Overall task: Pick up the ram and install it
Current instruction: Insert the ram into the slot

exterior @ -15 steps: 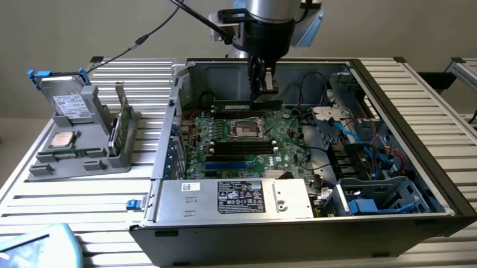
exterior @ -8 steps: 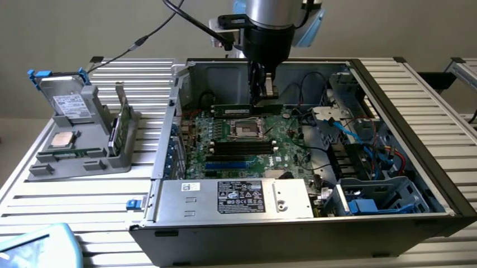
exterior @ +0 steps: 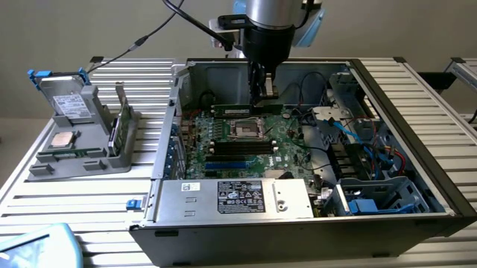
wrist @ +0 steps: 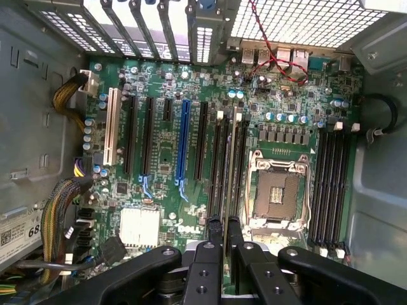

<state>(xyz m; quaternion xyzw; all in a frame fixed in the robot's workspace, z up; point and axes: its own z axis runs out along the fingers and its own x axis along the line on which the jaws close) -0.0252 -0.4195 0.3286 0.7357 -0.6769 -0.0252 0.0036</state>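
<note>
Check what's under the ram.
The ram, held in the gripper, is over the motherboard's black slots, beside the empty socket. The ram's own edge covers the slot straight beneath it, so whether it touches that slot cannot be told.

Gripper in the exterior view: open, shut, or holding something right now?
Gripper: closed on the thin green circuit-board ram stick, holding it over the green motherboard.
</note>
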